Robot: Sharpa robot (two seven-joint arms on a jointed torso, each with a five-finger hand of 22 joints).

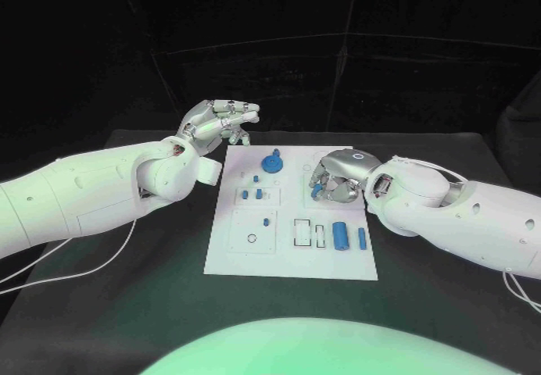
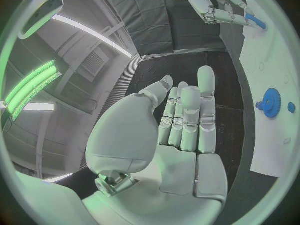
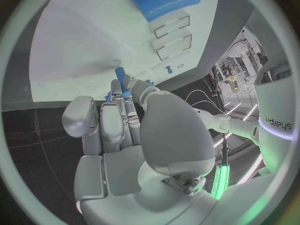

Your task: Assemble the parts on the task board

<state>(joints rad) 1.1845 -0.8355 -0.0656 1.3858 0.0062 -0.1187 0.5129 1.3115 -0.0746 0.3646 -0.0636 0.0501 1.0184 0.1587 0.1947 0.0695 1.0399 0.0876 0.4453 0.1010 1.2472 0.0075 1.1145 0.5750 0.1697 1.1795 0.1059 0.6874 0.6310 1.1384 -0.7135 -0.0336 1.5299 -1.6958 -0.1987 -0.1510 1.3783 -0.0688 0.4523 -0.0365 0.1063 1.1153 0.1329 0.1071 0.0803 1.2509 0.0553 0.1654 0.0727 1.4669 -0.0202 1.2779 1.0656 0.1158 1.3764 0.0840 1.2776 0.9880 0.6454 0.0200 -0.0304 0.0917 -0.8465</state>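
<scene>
White task board (image 1: 288, 266) at the centre of the black table (image 1: 135, 312), dark curtains behind; a blue gear (image 1: 272, 163) stands near the board's far edge and blue cylinders (image 1: 341, 234) lie near its right edge. Right hand (image 1: 336, 176), over the board's far right corner, pinches a small blue peg (image 3: 120, 75). Left hand (image 1: 216, 119), raised beyond the far left corner, holds nothing, fingers loosely extended.

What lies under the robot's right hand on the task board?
The right hand hovers low over the task board, fingers curled down. In the right wrist view its fingertips pinch a small blue part. The board directly beneath the palm is covered.
</scene>
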